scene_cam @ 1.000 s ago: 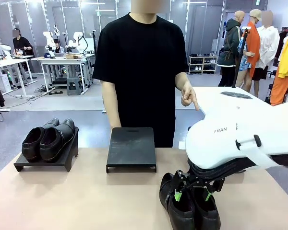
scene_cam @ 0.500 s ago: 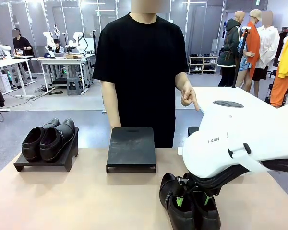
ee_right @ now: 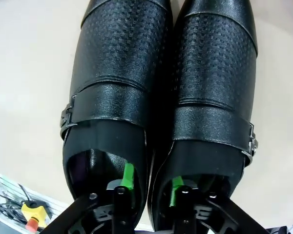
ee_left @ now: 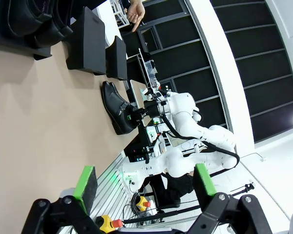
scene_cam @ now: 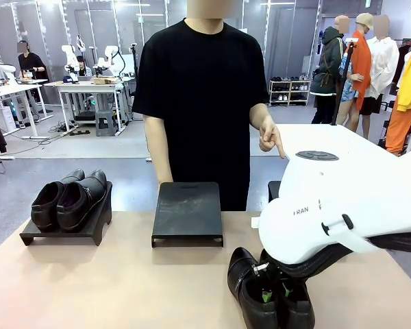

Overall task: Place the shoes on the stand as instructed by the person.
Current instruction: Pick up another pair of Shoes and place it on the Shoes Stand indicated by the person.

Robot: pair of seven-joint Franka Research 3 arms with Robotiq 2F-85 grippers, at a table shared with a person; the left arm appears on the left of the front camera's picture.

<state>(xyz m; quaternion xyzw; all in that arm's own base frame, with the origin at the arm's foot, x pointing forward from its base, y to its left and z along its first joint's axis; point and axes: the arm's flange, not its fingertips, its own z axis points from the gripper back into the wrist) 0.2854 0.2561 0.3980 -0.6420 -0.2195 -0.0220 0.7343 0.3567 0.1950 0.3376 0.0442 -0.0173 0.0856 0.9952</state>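
One pair of glossy black shoes [scene_cam: 245, 275] lies on the table at the near right. My right gripper [scene_cam: 274, 293] has come down from above, one finger inside each shoe. In the right wrist view its green pads [ee_right: 128, 176] close toward the two touching inner walls of the shoes [ee_right: 166, 87], so my right gripper [ee_right: 152, 181] is not yet shut on the pair. A second pair [scene_cam: 68, 199] rests on the left stand [scene_cam: 61, 234]. The middle stand [scene_cam: 187, 209] is bare. The person's hand [scene_cam: 268, 137] points down toward the right. My left gripper [ee_left: 145, 180] hangs open and holds nothing.
A third stand [scene_cam: 274, 186] shows partly behind my right arm [scene_cam: 342, 205] at the far right. The person stands at the table's far edge behind the middle stand. In the left wrist view the shoes [ee_left: 116, 105] and stands [ee_left: 85, 41] lie far off.
My right arm has sunk lower and its fingers have gone down into the two shoes and are closing on their inner walls. The person's pointing hand and my left gripper have stayed put.
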